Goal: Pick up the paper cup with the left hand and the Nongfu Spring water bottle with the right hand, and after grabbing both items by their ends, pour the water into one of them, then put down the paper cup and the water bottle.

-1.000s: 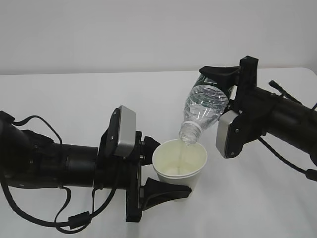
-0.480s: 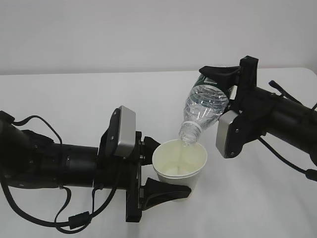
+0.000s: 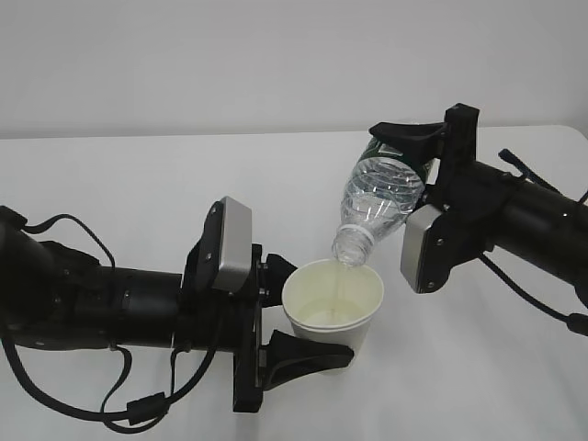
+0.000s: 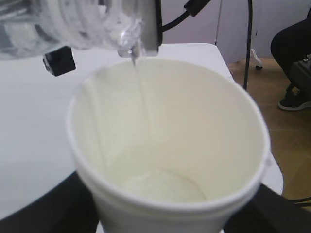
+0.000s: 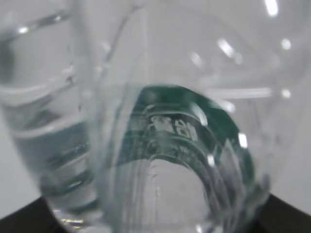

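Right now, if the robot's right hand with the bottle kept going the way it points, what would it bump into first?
Probably nothing soon. The right hand points left across the bare white table, passing above the paper cup, though depth is hard to judge.

bottle [image 3: 378, 197] tilted above cup [image 3: 333, 308], mouth over its rim, water [image 4: 138, 87] falling in, table [image 3: 138, 184] beneath

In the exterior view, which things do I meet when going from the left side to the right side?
Black left arm with gripper → small white paper cup → tilted clear ribbed plastic bottle → black right arm with gripper.
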You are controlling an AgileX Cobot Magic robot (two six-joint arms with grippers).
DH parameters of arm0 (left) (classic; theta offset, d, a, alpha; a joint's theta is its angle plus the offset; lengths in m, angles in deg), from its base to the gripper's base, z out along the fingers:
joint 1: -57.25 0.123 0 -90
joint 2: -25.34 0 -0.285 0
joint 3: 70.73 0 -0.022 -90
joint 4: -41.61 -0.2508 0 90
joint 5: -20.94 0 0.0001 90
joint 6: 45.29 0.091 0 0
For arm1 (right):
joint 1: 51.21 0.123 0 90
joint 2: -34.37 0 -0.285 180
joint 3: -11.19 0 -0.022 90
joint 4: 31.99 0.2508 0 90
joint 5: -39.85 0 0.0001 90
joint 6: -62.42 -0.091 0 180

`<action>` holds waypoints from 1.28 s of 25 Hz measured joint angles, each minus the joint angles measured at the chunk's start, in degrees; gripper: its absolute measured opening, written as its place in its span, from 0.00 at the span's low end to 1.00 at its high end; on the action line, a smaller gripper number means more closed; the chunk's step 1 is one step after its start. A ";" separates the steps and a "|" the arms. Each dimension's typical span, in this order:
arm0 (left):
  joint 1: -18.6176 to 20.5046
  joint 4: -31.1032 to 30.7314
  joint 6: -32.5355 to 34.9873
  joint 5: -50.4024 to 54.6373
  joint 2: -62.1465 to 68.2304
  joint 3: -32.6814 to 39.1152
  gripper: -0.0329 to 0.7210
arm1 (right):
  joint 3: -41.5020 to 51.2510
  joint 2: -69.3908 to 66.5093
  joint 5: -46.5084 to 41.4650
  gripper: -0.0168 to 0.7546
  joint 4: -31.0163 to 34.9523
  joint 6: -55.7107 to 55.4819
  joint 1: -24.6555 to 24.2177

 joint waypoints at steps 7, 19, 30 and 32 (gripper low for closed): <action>0.00 0.00 0.00 0.00 0.00 0.00 0.68 | 0.00 0.00 0.00 0.60 0.00 0.15 0.00; 0.00 0.00 0.00 0.11 0.00 0.00 0.68 | -0.03 0.00 0.09 0.60 0.00 1.96 0.00; 0.00 0.00 0.00 0.11 0.00 0.00 0.68 | -0.03 0.00 0.22 0.60 0.00 2.05 0.00; 0.00 0.12 0.00 0.13 0.00 0.00 0.68 | -0.03 0.00 0.22 0.60 0.00 2.05 0.00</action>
